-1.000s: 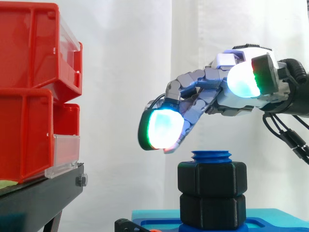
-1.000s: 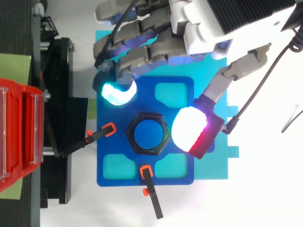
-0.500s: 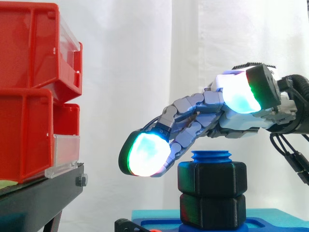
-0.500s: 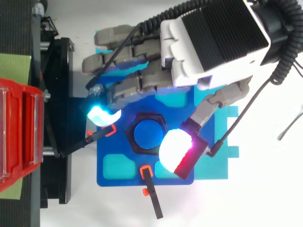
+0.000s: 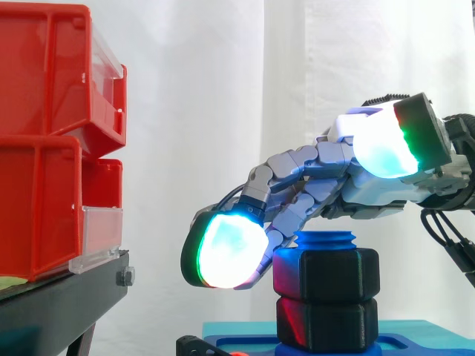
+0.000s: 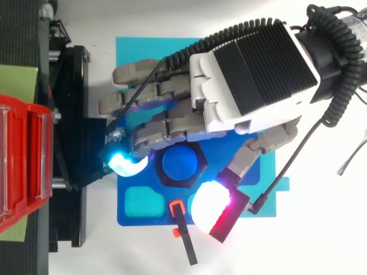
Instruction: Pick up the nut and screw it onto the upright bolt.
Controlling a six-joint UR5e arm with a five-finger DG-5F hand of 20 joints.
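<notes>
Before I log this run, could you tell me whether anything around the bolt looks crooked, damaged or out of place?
Nothing stands out. The blue bolt stands upright in its blue fixture, the upper nut sits level on the lower nut, and the robot hand reaches over them with relaxed fingers.
</notes>
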